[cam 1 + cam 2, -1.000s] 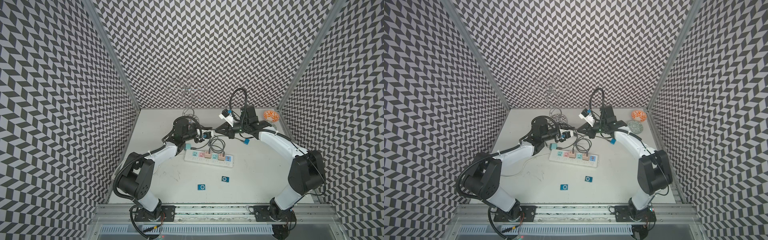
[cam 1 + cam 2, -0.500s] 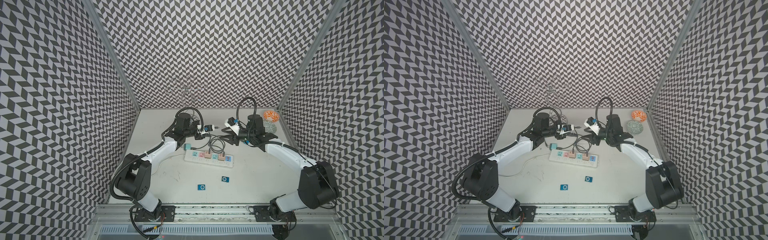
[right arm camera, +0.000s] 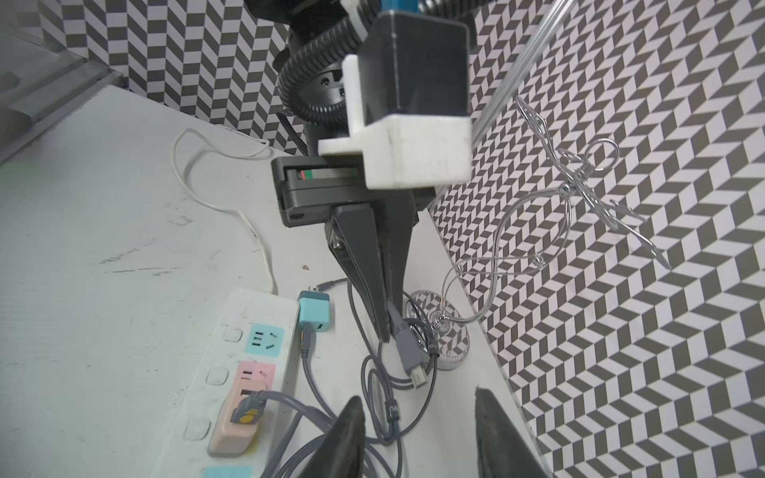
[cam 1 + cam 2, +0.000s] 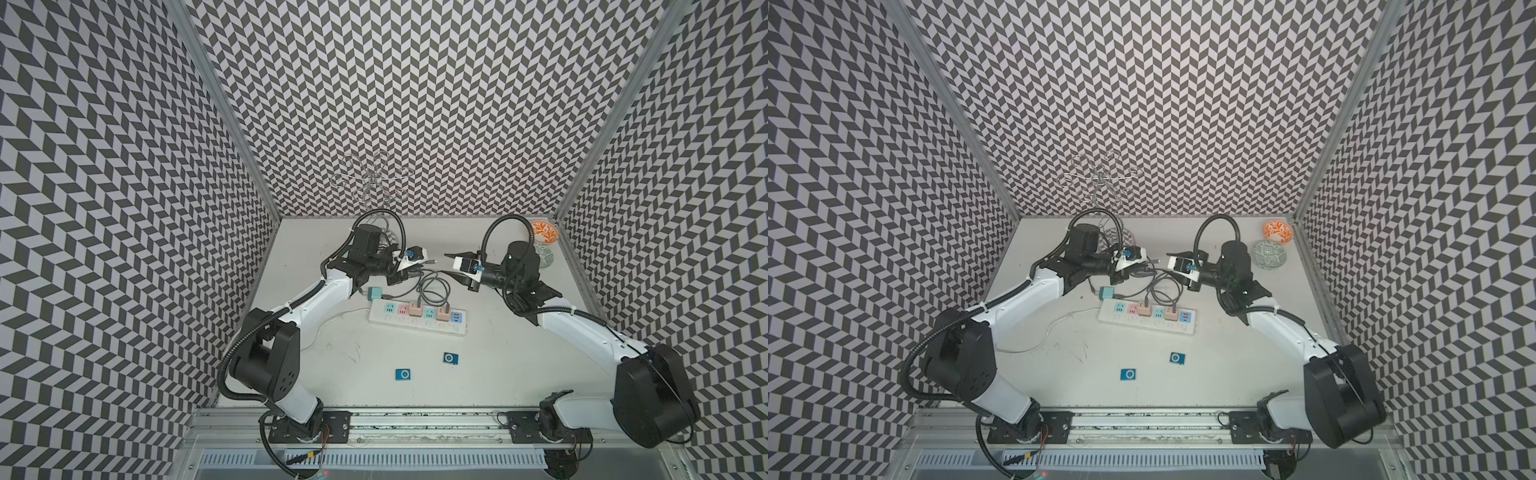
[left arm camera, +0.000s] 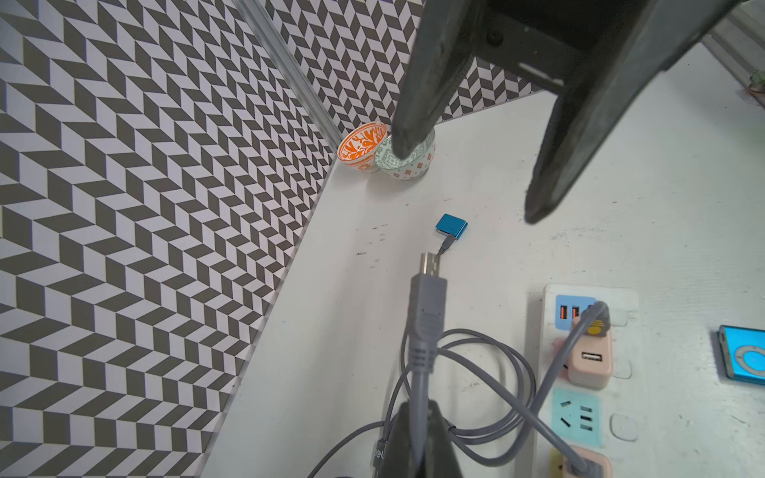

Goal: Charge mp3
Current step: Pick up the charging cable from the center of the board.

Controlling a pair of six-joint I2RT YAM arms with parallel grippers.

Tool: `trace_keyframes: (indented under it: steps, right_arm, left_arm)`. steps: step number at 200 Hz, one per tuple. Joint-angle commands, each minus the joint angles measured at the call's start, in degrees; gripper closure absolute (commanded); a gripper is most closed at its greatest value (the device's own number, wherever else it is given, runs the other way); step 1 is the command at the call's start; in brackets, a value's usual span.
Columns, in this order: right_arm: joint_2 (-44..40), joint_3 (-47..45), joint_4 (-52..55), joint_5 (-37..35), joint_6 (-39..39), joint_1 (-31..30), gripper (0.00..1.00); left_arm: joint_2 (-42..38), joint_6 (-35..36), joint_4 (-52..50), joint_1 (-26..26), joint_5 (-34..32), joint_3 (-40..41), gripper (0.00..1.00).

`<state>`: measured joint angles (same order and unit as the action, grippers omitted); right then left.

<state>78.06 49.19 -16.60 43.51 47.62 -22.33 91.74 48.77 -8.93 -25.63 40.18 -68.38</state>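
My left gripper point(image 5: 418, 440) is shut on a grey USB cable just behind its plug point(image 5: 428, 306), which it holds off the table; in both top views it point(image 4: 417, 269) point(image 4: 1142, 268) points right. My right gripper point(image 3: 418, 403) faces it, open with nothing between its fingers, a short gap from the plug point(image 3: 410, 356). One blue mp3 point(image 5: 451, 226) lies on the table with a thin cable plugged in. Two more mp3 players point(image 4: 404, 374) point(image 4: 450, 358) lie near the front.
A white power strip point(image 4: 417, 318) with pink chargers and coiled grey cables lies mid-table, a teal charger point(image 4: 374, 293) at its left end. Two bowls point(image 4: 544, 230) sit in the back right corner. A wire stand point(image 4: 374, 183) rises at the back.
The right gripper has opened and drawn back to the right, away from the left gripper. The left gripper has hardly shifted from its place, still shut on the cable.
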Motion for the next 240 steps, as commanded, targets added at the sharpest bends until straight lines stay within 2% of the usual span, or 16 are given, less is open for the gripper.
trace_keyframes:
  steps: [1, 61, 85, 114, 131, 149, 170, 214, 240]
  right_arm:
    - [1.6, 1.8, 1.2, 2.4, 8.7, -1.4, 0.58]
    - [3.8, 2.6, -0.5, 2.9, 8.1, -3.1, 0.61]
    - [3.5, 2.3, -0.9, 3.2, 7.7, -3.1, 0.72]
    - [3.0, 1.8, -0.6, 2.8, 7.8, -3.1, 0.8]
    - [3.0, 1.7, -0.4, 2.0, 7.7, -3.1, 0.79]
    - [2.7, 2.2, -0.6, -0.7, 6.2, -3.1, 0.63]
    - [2.5, 3.1, 0.8, -2.5, 7.1, -3.0, 0.59]
    - [3.4, 3.2, 2.2, -0.3, 9.2, -3.0, 0.62]
    - [3.2, 3.0, 1.9, 0.5, 9.1, -3.0, 0.73]
  left_arm:
    - [-0.6, -0.2, -2.3, -0.5, 2.8, -2.2, 1.0]
    - [-0.8, 1.2, -3.1, -1.8, 2.9, -1.7, 1.0]
    - [-1.0, 1.3, -3.0, -1.9, 2.3, -1.7, 1.0]
    - [-1.2, 1.8, -3.1, -1.8, 1.8, -1.5, 1.0]
    - [-1.5, 1.8, -2.9, -1.9, 1.9, -1.2, 1.0]
    - [-2.0, 2.3, -3.1, -2.0, 2.2, -0.8, 1.0]
    - [-2.7, 3.3, -3.2, -2.1, 2.2, 0.0, 1.0]
    - [-3.5, 4.5, -3.8, -2.5, 2.4, 0.5, 1.0]
    - [-3.6, 4.6, -3.9, -2.7, 1.8, 0.6, 1.0]
